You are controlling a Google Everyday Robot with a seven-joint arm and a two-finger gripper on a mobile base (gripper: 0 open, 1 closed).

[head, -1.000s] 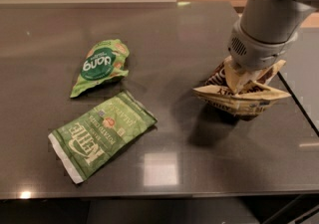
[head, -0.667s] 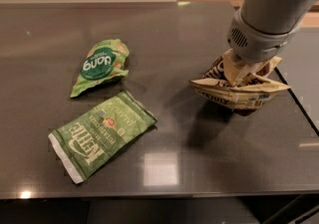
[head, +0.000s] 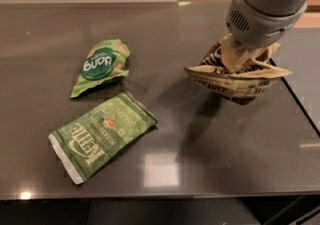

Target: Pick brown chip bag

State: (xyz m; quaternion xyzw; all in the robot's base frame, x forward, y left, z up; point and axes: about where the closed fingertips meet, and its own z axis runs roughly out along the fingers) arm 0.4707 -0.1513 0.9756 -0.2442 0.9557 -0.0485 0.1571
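The brown chip bag is dark brown with a tan-cream band and is held crumpled over the right of the dark table. My gripper comes down from the upper right and is shut on the bag's top, its cream fingers pinching the folded foil. The bag hangs tilted, slightly above the table, and casts a shadow below it to the left.
A small green "dang" bag lies at the left centre. A flat green "Kettle" bag lies nearer the front left. The table's right edge runs just beside the held bag.
My gripper has risen and shifted slightly left with the brown chip bag in it. The bag now hangs higher over the table. The green bags have not moved.
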